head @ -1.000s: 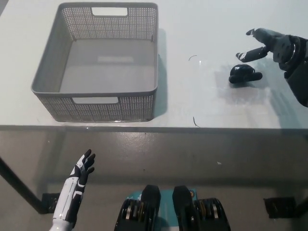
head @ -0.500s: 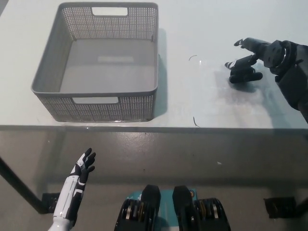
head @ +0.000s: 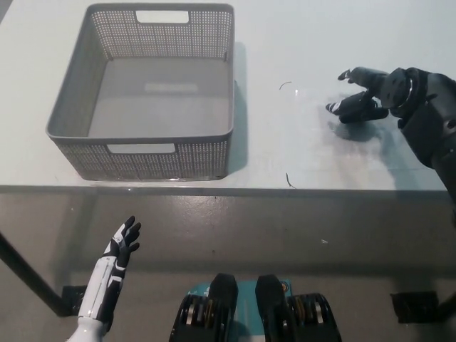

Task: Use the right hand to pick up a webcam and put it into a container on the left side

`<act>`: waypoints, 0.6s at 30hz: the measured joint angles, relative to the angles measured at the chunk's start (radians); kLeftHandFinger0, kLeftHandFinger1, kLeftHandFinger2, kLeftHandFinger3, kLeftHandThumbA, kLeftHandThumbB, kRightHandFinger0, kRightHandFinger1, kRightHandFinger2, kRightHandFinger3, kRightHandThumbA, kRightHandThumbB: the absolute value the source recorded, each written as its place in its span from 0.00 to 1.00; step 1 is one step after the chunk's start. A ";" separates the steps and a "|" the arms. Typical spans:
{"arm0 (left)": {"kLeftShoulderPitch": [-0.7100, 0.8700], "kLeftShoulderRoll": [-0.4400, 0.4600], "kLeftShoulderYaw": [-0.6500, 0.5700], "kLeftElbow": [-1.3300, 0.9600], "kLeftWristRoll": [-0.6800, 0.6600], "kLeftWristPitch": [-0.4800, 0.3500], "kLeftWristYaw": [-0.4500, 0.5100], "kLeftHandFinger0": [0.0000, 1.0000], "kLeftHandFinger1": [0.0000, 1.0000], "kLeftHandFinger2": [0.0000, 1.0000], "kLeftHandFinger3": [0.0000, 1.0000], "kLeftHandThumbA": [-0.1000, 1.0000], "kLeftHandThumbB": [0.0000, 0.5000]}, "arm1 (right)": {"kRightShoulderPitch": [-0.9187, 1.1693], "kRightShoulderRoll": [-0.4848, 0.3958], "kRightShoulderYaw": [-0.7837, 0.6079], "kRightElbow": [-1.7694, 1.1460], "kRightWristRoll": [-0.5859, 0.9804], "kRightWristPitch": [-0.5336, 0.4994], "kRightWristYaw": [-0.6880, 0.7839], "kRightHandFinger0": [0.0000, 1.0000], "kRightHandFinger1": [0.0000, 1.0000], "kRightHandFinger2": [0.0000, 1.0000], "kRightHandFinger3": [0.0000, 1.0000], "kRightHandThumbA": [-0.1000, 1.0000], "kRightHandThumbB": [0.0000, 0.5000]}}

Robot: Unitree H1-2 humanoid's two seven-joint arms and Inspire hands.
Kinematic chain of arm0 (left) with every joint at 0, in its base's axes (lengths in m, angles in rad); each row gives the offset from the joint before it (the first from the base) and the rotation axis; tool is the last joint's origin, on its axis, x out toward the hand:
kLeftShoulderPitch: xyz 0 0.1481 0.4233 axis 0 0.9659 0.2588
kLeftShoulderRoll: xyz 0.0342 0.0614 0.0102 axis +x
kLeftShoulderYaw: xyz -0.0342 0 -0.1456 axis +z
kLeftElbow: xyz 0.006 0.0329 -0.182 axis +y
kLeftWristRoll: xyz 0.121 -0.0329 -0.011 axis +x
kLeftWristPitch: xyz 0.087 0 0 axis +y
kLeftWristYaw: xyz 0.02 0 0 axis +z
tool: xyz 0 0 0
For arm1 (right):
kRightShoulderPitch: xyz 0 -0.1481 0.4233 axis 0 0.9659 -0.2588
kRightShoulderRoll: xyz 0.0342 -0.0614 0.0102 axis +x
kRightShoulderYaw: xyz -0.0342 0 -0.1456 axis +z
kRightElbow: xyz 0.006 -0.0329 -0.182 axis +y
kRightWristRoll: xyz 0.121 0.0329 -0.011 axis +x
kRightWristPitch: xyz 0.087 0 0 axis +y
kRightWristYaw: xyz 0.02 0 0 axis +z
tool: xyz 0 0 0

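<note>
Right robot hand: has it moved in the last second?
Yes. The right robot hand has shifted left toward the grey basket and lowered towards the webcam; its fingers now are still above it. Basket and table stayed put.

One head camera looks steeply down on the table [head: 299, 153] edge, basket [head: 146, 157] upper left

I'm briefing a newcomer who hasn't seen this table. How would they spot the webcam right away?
Start at the big grey perforated plastic basket on the white table's left side, then look far right. The small black webcam lies there under the black right hand; it is the only loose dark object on the tabletop.
</note>
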 measured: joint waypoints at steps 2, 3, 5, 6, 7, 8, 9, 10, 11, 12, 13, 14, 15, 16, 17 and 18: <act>-0.001 0.000 0.001 0.005 0.000 0.000 0.000 1.00 1.00 1.00 1.00 1.00 0.24 | 0.000 0.006 0.020 0.008 -0.006 0.001 0.000 1.00 1.00 1.00 1.00 0.65 1.00; -0.002 0.000 0.002 0.008 -0.001 0.000 0.000 1.00 1.00 1.00 1.00 1.00 0.24 | 0.000 0.010 0.030 0.014 -0.011 0.002 0.000 1.00 1.00 1.00 1.00 0.63 1.00; -0.002 0.000 0.002 0.009 -0.003 0.000 0.000 1.00 1.00 1.00 1.00 1.00 0.22 | 0.000 0.017 0.049 0.026 -0.022 0.004 -0.001 1.00 1.00 1.00 1.00 0.61 1.00; -0.001 0.000 0.002 0.009 -0.004 0.000 0.000 1.00 1.00 1.00 1.00 1.00 0.22 | 0.000 0.019 0.053 0.031 -0.025 0.006 -0.001 1.00 1.00 1.00 1.00 0.61 1.00; -0.002 0.000 0.002 0.009 -0.004 0.000 0.000 1.00 1.00 1.00 1.00 1.00 0.22 | 0.000 0.022 0.059 0.037 -0.028 0.008 -0.003 1.00 1.00 1.00 1.00 0.65 1.00; -0.002 0.000 0.002 0.009 -0.005 0.000 0.000 1.00 1.00 1.00 1.00 1.00 0.22 | 0.000 0.024 0.064 0.042 -0.031 0.009 -0.005 1.00 1.00 1.00 1.00 0.66 1.00; -0.002 0.000 0.002 0.009 -0.005 0.000 0.000 1.00 1.00 1.00 1.00 1.00 0.22 | 0.000 0.026 0.073 0.048 -0.035 0.010 -0.008 1.00 1.00 1.00 1.00 0.66 1.00; -0.002 0.000 0.003 0.009 -0.005 0.000 0.000 1.00 1.00 1.00 1.00 1.00 0.20 | 0.000 0.026 0.085 0.056 -0.043 0.010 -0.013 1.00 1.00 1.00 1.00 0.66 1.00; -0.002 0.000 0.003 0.009 -0.005 0.000 0.000 1.00 1.00 1.00 1.00 1.00 0.19 | 0.000 0.027 0.092 0.060 -0.045 0.010 -0.016 1.00 1.00 1.00 1.00 0.66 1.00; -0.002 0.001 0.003 0.009 -0.006 0.000 0.000 1.00 1.00 1.00 1.00 1.00 0.19 | 0.000 0.027 0.102 0.066 -0.050 0.011 -0.021 1.00 1.00 1.00 1.00 0.66 1.00; -0.003 0.001 0.004 0.009 -0.006 0.000 0.000 1.00 1.00 1.00 1.00 1.00 0.20 | 0.000 0.027 0.106 0.068 -0.052 0.011 -0.023 1.00 1.00 1.00 1.00 0.66 1.00; -0.003 0.001 0.004 0.009 -0.007 0.000 0.000 1.00 1.00 1.00 1.00 1.00 0.22 | 0.000 0.027 0.117 0.074 -0.060 0.011 -0.027 1.00 1.00 1.00 1.00 0.66 1.00; -0.003 0.001 0.004 0.009 -0.008 0.000 0.000 1.00 1.00 1.00 1.00 1.00 0.22 | 0.001 0.027 0.121 0.077 -0.063 0.011 -0.031 1.00 1.00 1.00 1.00 0.65 1.00; -0.003 0.001 0.005 0.009 -0.008 0.000 0.000 1.00 1.00 1.00 1.00 1.00 0.21 | 0.001 0.027 0.126 0.081 -0.067 0.011 -0.035 1.00 1.00 1.00 1.00 0.65 1.00; -0.003 0.001 0.006 0.009 -0.008 0.000 0.000 1.00 1.00 1.00 1.00 1.00 0.21 | 0.002 0.027 0.130 0.084 -0.069 0.011 -0.040 1.00 1.00 1.00 1.00 0.66 1.00; -0.003 0.001 0.006 0.009 -0.008 0.000 0.000 1.00 1.00 1.00 1.00 1.00 0.20 | 0.002 0.027 0.136 0.086 -0.072 0.011 -0.043 1.00 1.00 1.00 1.00 0.67 1.00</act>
